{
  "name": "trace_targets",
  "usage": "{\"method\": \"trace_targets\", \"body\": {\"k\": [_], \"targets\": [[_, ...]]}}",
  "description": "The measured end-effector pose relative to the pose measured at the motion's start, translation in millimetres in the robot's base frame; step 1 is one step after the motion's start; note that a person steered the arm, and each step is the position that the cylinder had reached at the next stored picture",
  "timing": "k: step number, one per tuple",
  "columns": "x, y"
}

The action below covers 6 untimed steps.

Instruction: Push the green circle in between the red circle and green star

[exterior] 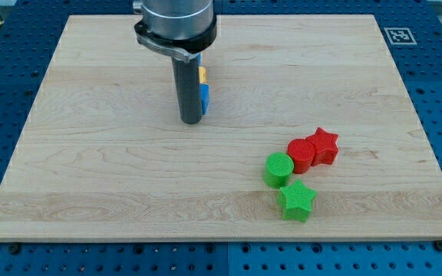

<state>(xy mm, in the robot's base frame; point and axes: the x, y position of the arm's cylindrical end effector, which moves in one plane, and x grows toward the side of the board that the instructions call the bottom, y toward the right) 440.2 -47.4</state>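
The green circle (278, 169) lies at the view's lower right, touching the red circle (301, 154) to its upper right and just above-left of the green star (297, 201). A red star (324, 146) touches the red circle on its right side. My tip (191, 121) rests on the board at centre-left, well to the upper left of these blocks and not touching them.
A blue block (204, 97) and a yellow block (202, 74) sit just behind the rod on its right, mostly hidden. The wooden board (90, 176) ends at blue pegboard on all sides. A fiducial tag (397, 35) lies at the top right.
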Motion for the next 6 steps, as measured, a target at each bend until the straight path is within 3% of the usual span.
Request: {"method": "trace_targets", "body": {"k": [1,3,4,6], "targets": [[-6.5,4.4],[61.4,5.1],[89.5,25.4],[97.6,86.6]]}}
